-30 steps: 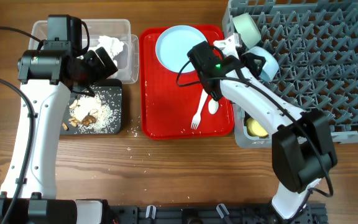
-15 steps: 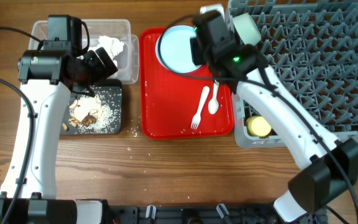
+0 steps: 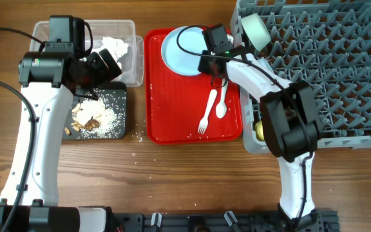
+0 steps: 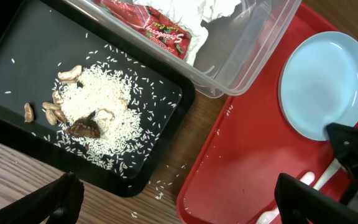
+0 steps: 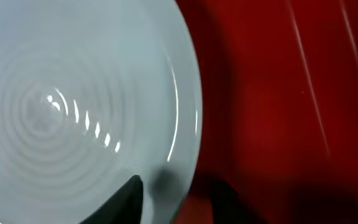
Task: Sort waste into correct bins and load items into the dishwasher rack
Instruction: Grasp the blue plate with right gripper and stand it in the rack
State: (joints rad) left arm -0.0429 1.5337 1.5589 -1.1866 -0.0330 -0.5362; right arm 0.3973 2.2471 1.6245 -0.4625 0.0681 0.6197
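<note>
The light blue plate (image 3: pixel 184 48) lies at the back of the red tray (image 3: pixel 172 103). It fills the left half of the right wrist view (image 5: pixel 73 106). My right gripper (image 3: pixel 207 61) is open and low at the plate's right edge. One finger is over the plate and the other over the tray (image 5: pixel 179 199). The white fork (image 3: pixel 205 116) and spoon (image 3: pixel 221 106) lie on the tray. My left gripper (image 4: pixel 182 205) is open and empty, above the black tub (image 3: pixel 118 96) of rice and brown bits (image 4: pixel 104 112). The clear tub (image 3: pixel 85 31) holds tissue (image 3: pixel 116 46) and the wrapper (image 4: pixel 160 31). The light blue bowl is hidden.
The grey rack (image 3: pixel 327 71) fills the right side. A pale green bowl (image 3: pixel 255 29) sits at its back-left corner and a yellow cup (image 3: pixel 261 131) at its front left. Loose rice grains (image 3: pixel 134 136) lie on the wood by the black tub.
My right arm has swung left from the rack's corner to the plate, and its gripper has dropped to the plate's right edge. The left arm has not moved.
</note>
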